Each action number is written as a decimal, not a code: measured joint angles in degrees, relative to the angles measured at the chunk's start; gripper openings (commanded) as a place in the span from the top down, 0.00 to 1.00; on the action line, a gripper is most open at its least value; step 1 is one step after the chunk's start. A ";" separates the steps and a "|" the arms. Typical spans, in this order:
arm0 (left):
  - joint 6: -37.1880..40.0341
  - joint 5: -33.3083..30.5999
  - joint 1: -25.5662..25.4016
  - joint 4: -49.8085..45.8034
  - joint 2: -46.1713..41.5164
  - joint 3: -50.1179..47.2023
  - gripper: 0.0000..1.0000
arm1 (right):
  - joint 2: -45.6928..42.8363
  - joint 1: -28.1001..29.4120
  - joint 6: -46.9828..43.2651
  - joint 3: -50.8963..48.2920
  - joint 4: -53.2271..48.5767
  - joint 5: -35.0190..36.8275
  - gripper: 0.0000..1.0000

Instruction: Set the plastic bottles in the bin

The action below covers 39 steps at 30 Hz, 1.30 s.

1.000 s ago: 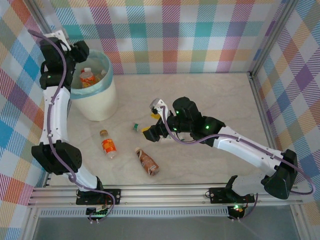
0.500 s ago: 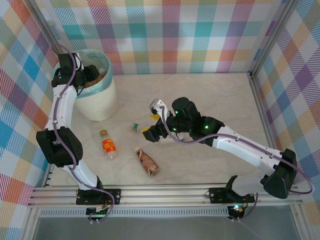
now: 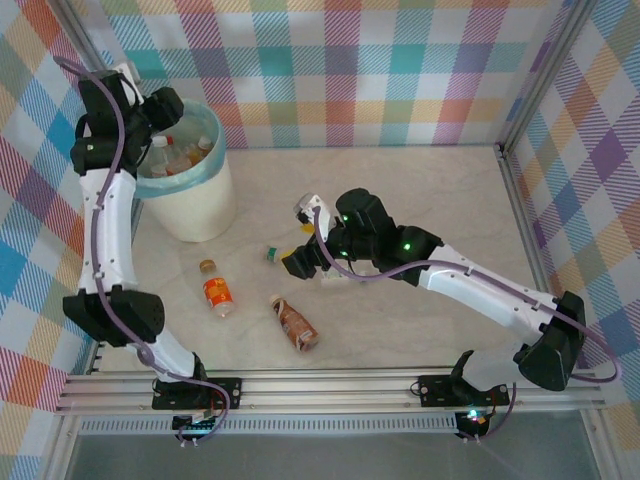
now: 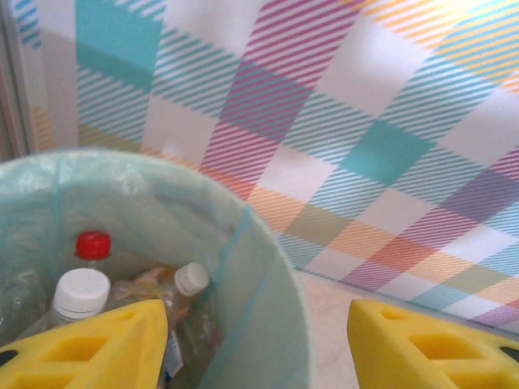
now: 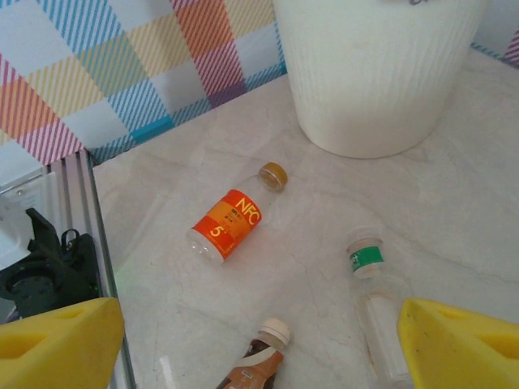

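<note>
White bin [image 3: 197, 207]: capped bottles [image 4: 81, 293] inside | left gripper [image 4: 255, 326], right gripper [image 5: 259, 324]: both spread wide, empty

"NFC" and "5" on the orange-labelled bottle [image 5: 231, 224]

left arm [image 3: 108, 235], right arm [image 3: 485, 292]: white links, black joints | cables [image 3: 121, 125]: purple | left hand [image 4: 258, 328] fingers [image 4: 89, 344]: yellow | lights [image 3: 407, 243]: green

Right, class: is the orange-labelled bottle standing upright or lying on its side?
Lying on its side. The orange-labelled bottle rests lengthwise on the table, its gold cap pointing towards the bin.
</note>
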 measured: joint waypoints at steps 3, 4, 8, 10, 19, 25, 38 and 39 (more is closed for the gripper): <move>0.90 -1.60 -6.34 0.07 -3.82 -0.98 0.38 | 0.02 -0.79 -0.52 0.09 -0.98 1.81 0.13; 1.42 -2.21 -9.07 0.22 -5.44 -2.12 0.38 | 0.15 -1.55 -0.48 0.09 -1.70 2.23 0.13; 2.91 -4.33 -18.45 0.72 -11.76 -9.79 0.38 | 0.87 -6.97 1.77 0.15 -4.13 2.14 0.13; 3.34 -5.51 -21.79 0.87 -14.21 -14.19 0.38 | 1.09 -10.32 3.78 0.13 -5.16 1.81 0.12; 5.84 -7.76 -34.40 1.44 -16.09 -29.40 0.35 | 1.07 -19.30 13.09 -6.71 -6.78 -2.01 0.11; 6.34 -5.62 -39.43 1.70 -15.65 -33.16 0.34 | 1.07 -20.28 15.06 -10.01 -9.25 -4.13 0.12; 0.90 -5.18 -41.27 1.77 -14.67 -40.06 0.33 | 2.86 -20.28 14.29 -13.86 -11.91 -7.26 0.20; 0.37 -5.46 -41.27 1.79 -14.67 -40.24 0.33 | 3.61 -20.28 14.19 -13.77 -11.96 -7.89 0.20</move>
